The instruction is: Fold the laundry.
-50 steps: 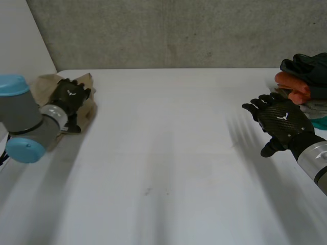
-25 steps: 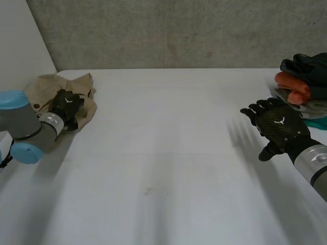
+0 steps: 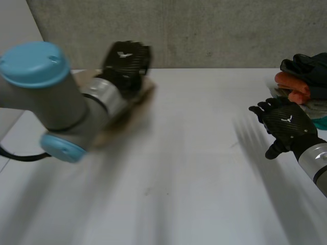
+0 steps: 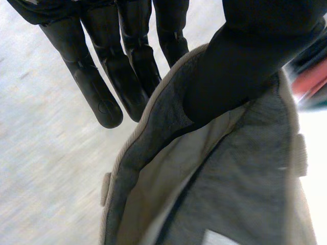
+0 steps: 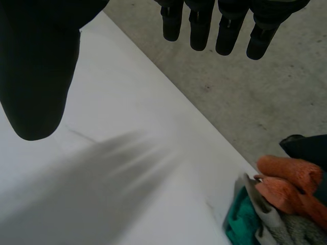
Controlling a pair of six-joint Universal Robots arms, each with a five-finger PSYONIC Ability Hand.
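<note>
Laundry update: beige garment [image 3: 145,94] is off the table [image 3: 194,168], held up near the far-left side in front of the concrete wall [image 3: 204,30]. The left hand [image 3: 125,60] has it. The left arm [image 3: 51,97] sits large in the head view and covers most of the cloth, so only a beige strip shows beside and below the hand.

Left wrist view: left hand [image 4: 102,81] is clamped on the beige garment [image 4: 245,173]. The thumb [image 4: 240,66] presses on the inner face near a hemmed edge, with the straight fingers [image 4: 133,76] just past that edge on the other side. The cloth hangs away from the palm, grey-beige with a paler lining. Small button-like bumps sit along the edges; can't tell exactly what they are.

Right hand [image 3: 285,125] is above the table near the right side, palm down. Its wrist view shows the fingers [image 5: 230,25] straight and spread and the thumb [image 5: 36,61] apart from them, nothing in the grasp.

Laundry pile [image 3: 304,81] sits at the far-right corner, just beyond the right hand and not touching it. It has dark, orange, grey and teal pieces [image 5: 286,199].
</note>
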